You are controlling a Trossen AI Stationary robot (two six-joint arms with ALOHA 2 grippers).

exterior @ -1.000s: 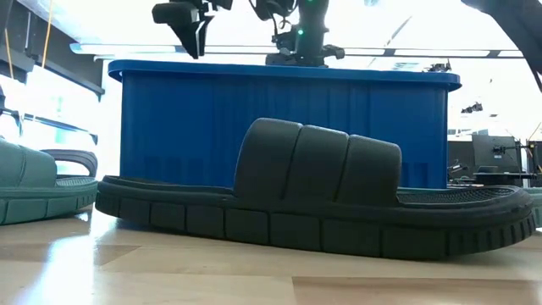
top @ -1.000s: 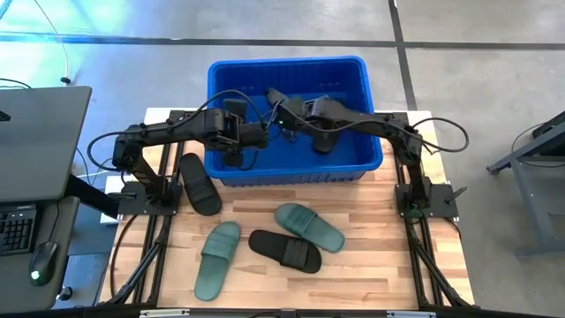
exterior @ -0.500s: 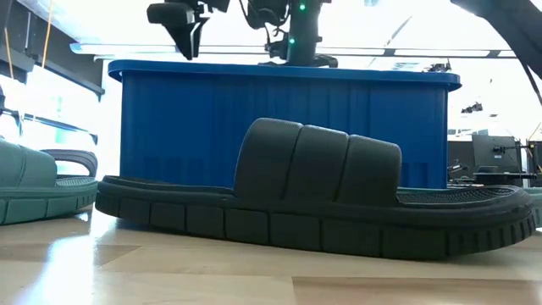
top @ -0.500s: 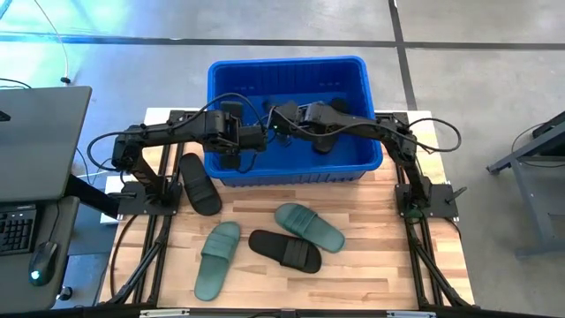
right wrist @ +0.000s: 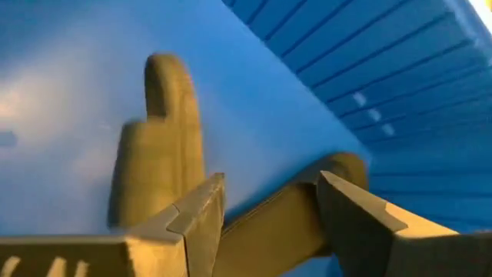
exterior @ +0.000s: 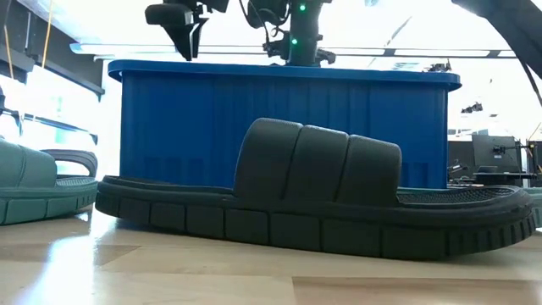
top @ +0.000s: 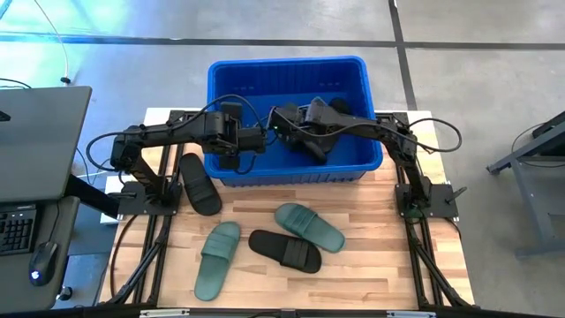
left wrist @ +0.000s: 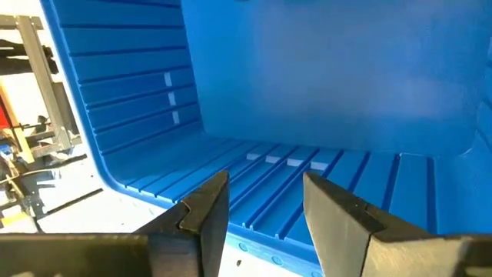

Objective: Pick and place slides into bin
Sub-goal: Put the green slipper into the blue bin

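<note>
The blue bin (top: 296,168) stands at the table's far middle. My right gripper (right wrist: 269,196) is open inside it. A black slide (right wrist: 165,146) shows blurred just beyond the fingertips, against the bin's floor. In the high view a black slide (top: 316,148) lies in the bin below my right arm. My left gripper (left wrist: 265,204) hovers open over the bin's left part (top: 252,140) with nothing between its fingers. On the table lie two green slides (top: 216,259) (top: 309,226) and two black slides (top: 284,250) (top: 199,183), each sole down.
The bin's slotted walls (left wrist: 131,100) rise close around my right gripper. In the low view the nearest black slide (exterior: 313,191) fills the foreground before the bin (exterior: 279,127). A desk with a keyboard (top: 18,225) stands off the table's left side.
My right gripper has moved toward the table's near edge and down into the bin, and its fingers have opened, letting go of the black slide, which drops toward the bin's floor.
</note>
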